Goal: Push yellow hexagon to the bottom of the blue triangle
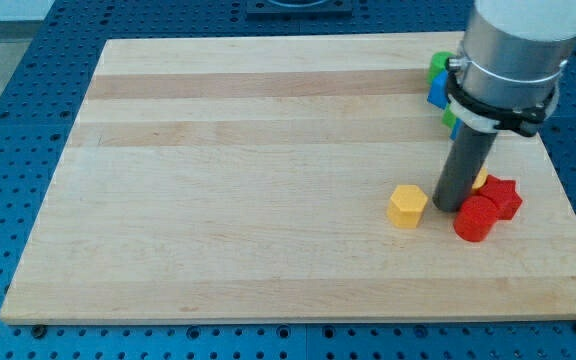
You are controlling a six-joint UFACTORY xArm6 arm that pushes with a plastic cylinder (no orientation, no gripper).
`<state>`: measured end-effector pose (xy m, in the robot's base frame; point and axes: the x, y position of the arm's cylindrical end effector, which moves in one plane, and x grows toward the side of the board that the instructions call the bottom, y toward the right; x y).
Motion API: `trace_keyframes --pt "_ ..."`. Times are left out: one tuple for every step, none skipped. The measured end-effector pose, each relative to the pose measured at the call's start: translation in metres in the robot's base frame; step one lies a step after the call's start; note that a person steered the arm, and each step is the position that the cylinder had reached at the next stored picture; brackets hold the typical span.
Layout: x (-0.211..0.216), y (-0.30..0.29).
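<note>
A yellow hexagon point(407, 205) lies on the wooden board point(248, 180) at the view's lower right. My tip point(450, 207) stands just to its right, close to it; whether they touch I cannot tell. A blue block point(436, 91), partly hidden by the arm, sits at the view's upper right; its shape cannot be made out.
A red round block point(475, 218) and a red star-like block point(502, 195) lie right of my tip. A sliver of another yellow block point(481, 181) shows behind the rod. Green blocks point(437, 64) point(449, 119) sit by the blue one. The arm's body point(513, 50) covers the upper right corner.
</note>
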<state>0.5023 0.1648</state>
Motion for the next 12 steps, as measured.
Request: trace_keyframes --pt "0.021 0.000" --pt "0.030 0.001" --pt "0.039 -0.005" --pt "0.069 -0.052" --pt "0.062 -0.099" --pt "0.022 -0.094" --pt "-0.017 -0.072" --pt "-0.028 -0.079" --pt "0.003 -0.095" --pt "0.051 -0.085" --pt "0.042 -0.055" --pt "0.001 -0.034"
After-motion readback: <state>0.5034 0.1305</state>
